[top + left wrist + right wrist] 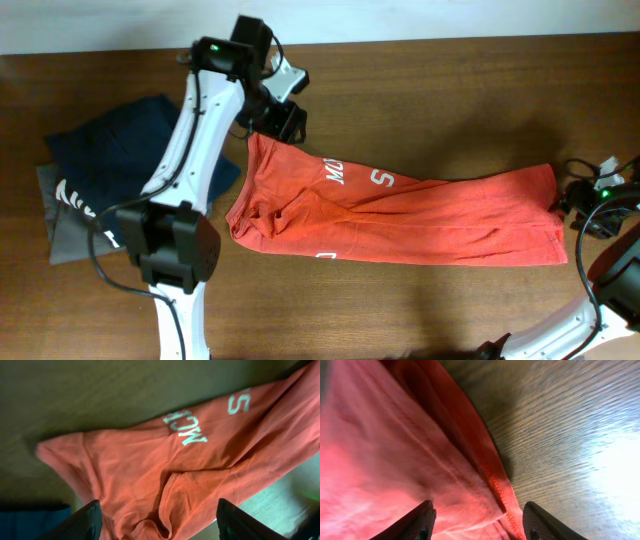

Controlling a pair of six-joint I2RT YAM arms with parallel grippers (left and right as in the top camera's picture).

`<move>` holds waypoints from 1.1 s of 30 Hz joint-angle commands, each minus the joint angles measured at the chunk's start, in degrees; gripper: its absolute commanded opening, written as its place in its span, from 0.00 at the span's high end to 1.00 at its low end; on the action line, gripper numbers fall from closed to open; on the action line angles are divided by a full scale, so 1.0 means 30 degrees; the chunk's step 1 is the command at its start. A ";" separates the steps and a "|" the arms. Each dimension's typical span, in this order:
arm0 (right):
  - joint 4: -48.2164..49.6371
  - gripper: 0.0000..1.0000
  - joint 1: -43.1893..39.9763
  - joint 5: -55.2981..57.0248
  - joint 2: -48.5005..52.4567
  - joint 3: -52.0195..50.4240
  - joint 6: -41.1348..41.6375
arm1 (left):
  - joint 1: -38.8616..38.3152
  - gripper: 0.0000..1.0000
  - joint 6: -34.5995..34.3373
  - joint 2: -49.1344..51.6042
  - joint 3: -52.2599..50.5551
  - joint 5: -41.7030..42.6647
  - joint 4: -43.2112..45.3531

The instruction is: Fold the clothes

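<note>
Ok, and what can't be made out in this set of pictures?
Lettering on the orange T-shirt: in the overhead and left wrist views, folds swallow the middle letters.
White lettering on the navy garment: in the overhead view, the left arm covers most of it.
The grey garment: in the overhead view, mostly under the navy one.
The right gripper: the right wrist view is blurred, so contact with the hem is unclear.

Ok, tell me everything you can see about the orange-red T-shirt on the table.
The orange-red cotton-looking T-shirt lies flat on the brown wooden table, folded lengthwise into a long creased band. White lettering shows partly near its left end, where the cloth bunches. The left hand hangs open over that end; the right hand, open, sits at the right hem. Whether the right hand touches it is unclear.
</note>
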 commanded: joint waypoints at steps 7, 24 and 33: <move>-0.0357 0.39 0.0029 -0.0998 0.1683 0.0189 -0.1923 | 0.0415 0.27 0.0415 -0.1494 0.0721 0.0058 -0.1224; -0.1180 0.94 -0.0146 -0.4065 0.1632 0.0372 -0.2827 | 0.0415 0.27 0.0474 -0.1494 0.0721 0.0058 -0.1056; -0.2849 0.96 -0.0444 -0.2863 0.0226 0.5843 -0.0576 | 0.0415 0.27 0.0466 -0.1494 0.0721 -0.0656 -0.1078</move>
